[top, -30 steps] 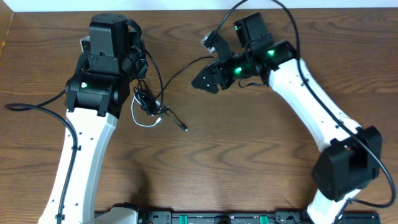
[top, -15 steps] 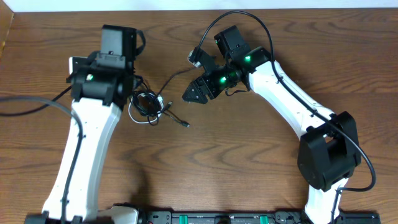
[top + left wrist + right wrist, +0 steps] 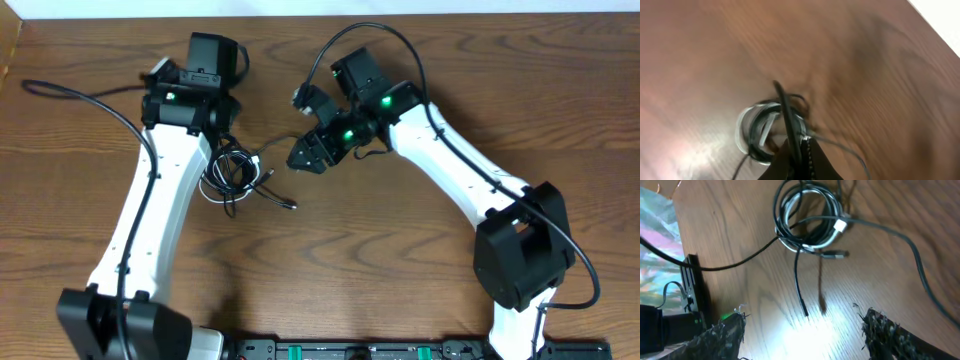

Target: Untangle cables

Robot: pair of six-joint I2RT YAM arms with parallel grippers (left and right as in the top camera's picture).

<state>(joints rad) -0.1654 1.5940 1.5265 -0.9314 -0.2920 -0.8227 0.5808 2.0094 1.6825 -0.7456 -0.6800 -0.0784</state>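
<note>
Item: cables (image 3: pixel 232 172), a small tangle of thin cords, several black and one white cord (image 3: pixel 741 132), lying coiled on the wooden bench (image 3: pixel 400 270) just below the left wrist and a little to the left of the right claw (image 3: pixel 300 158). We found the loops wound through each other in a loose ring. One black tail (image 3: pixel 800 287) ran out straight from it across the wood, and a small metal-tipped plug (image 3: pixel 836 255) and a white plug (image 3: pixel 840 226) sat at the ring's edge. The left claw (image 3: pixel 799 155) was closed tight, and a black cord (image 3: pixel 782 107) appeared pinched between its tips, rising from the ring; that view was blurred, so we could not tell exactly where along the cord the pinch sat. The right claw stood wide open and empty, its fingers apart above the bench near the tangle and touching nothing. Handling, by our estimate: very light, limp, and smooth-skinned, apt to slide through a loose pinch and to drag the whole ring along when one strand is pulled. We judged the best hold to be a free tail or plug end, with the ring anchored by the other claw.
</note>
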